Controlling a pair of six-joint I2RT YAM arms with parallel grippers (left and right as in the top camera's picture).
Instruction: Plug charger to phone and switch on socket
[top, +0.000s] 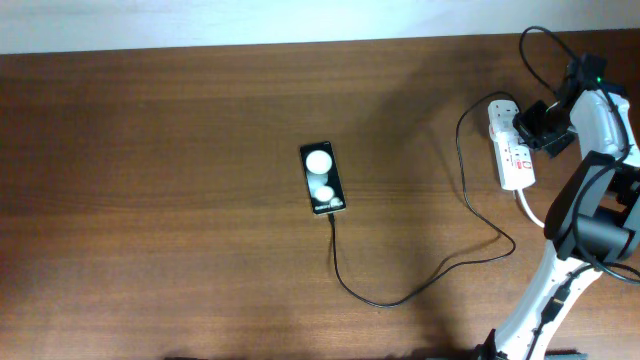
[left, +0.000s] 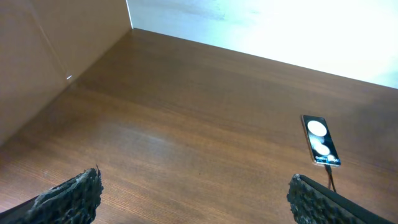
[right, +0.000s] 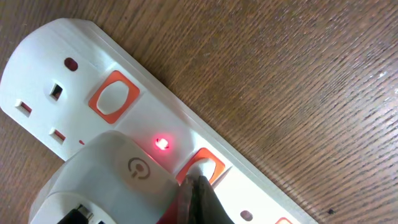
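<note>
Right tool (right: 194, 190) partly hides the socket (right: 37, 71).

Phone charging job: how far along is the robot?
Nearly finished, it seems. The cable already appears to reach the phone, and its white plug sits in the power strip. In hand: the right end effector, closed, presses an orange switch, and a red light glows beside it. Left: open and still, above the table.

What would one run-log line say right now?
right pincer: shut, tip on switch of socket | red lamp: lit | charger: cable reaches phone | left pincer: open, empty
</note>
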